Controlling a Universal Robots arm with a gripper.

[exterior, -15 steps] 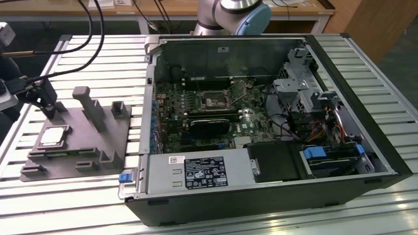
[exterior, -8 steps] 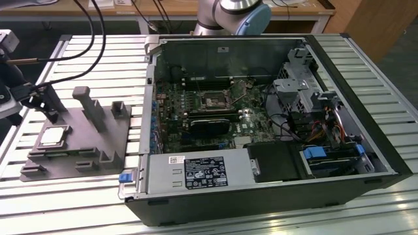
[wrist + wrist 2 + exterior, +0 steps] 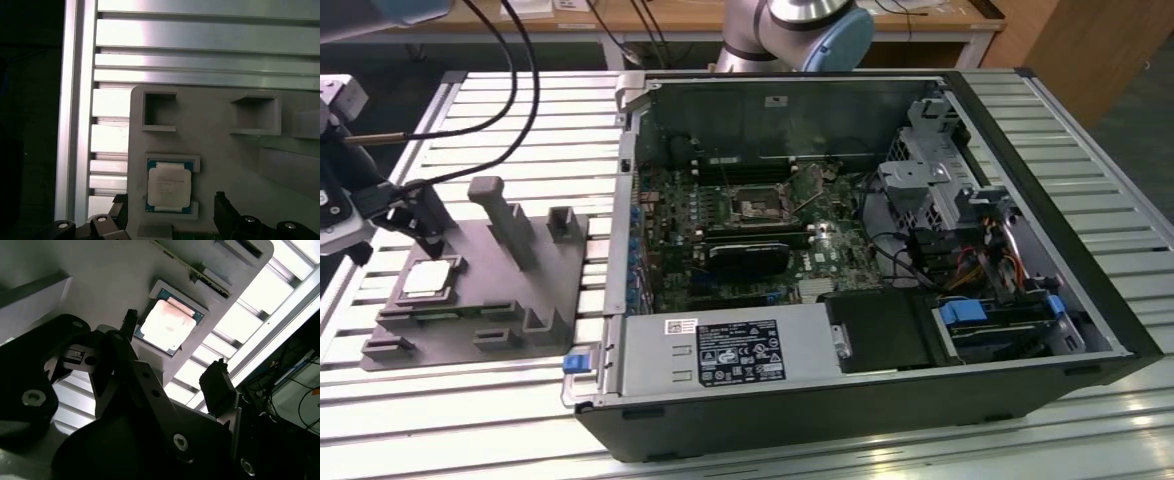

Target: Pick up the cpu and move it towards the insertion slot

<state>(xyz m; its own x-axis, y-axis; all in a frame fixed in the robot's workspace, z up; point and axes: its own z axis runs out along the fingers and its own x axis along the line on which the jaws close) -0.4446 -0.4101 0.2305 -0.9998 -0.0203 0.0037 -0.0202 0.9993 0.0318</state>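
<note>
**Asker:** What's under you?
**Me:** A table (image 3: pixel 560 160) of bright metal slats. A grey plastic tray (image 3: pixel 447 345) lies on it at the exterior view's left, and an open computer case (image 3: pixel 854 420) sits beside the tray, toward that view's right.

**Asker:** And your gripper?
**Me:** My gripper (image 3: pixel 170 206) is spread wide and holds nothing. In both wrist views its two dark fingers (image 3: pixel 222 207) stand one on each side of the chip (image 3: pixel 169 186), with the chip's pocket in the gap between them. I cannot tell whether either fingertip touches the tray.

**Asker:** Where does the chip lie?
**Me:** It lies flat in a square pocket of the tray, pale face up, near the tray's edge. The socket (image 3: pixel 761 205) sits on the board inside the case, well apart from the chip, its silver frame around a dark centre.

**Asker:** How is your arm set?
**Me:** In the exterior view my wrist shows at the left edge, with the gripper pointing down over the tray, close to the chip. My base (image 3: pixel 794 30) stands behind the case.

**Asker:** Anything hard to see?
**Me:** The arm between base and wrist is cut off by the picture's edges. Black cables (image 3: pixel 534 75) cross the slats. In the second wrist view my own dark linkage covers much of the tray.
</note>
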